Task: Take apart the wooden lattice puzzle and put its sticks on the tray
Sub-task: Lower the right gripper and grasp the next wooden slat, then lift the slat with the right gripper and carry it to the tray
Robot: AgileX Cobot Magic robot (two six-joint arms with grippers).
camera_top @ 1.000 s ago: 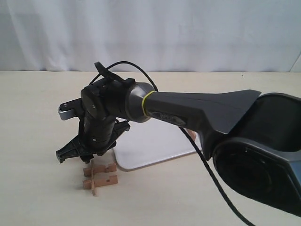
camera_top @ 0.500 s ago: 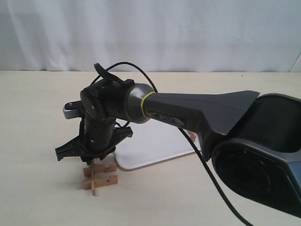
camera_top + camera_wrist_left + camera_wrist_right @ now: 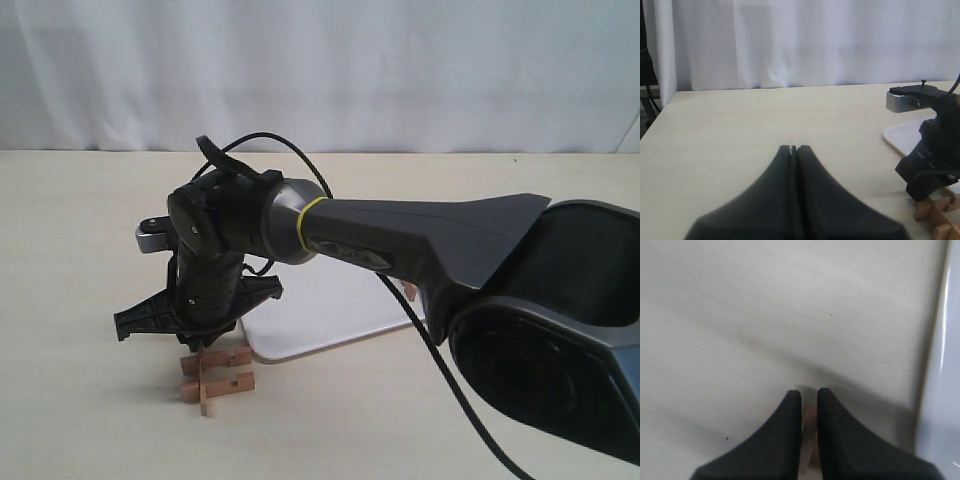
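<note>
The wooden lattice puzzle [image 3: 216, 372] lies on the table just in front of the tray's [image 3: 330, 312] near left corner. Two cross sticks and one upright stick show. My right gripper [image 3: 206, 346] hangs straight over it, reaching across from the right. In the right wrist view the right gripper [image 3: 809, 392] has its fingers drawn close on a pale wooden stick [image 3: 810, 420]. The left wrist view shows the puzzle [image 3: 936, 221], the tray's corner [image 3: 902, 136], and my left gripper [image 3: 793, 148] shut and empty above bare table.
A small brown piece of wood [image 3: 409, 290] shows on the tray's right side, behind the right arm's cable. The right arm [image 3: 420, 240] hides much of the tray. A white curtain hangs behind the table.
The right gripper has dropped a little and edged left, closer onto the puzzle. The puzzle has barely shifted.
</note>
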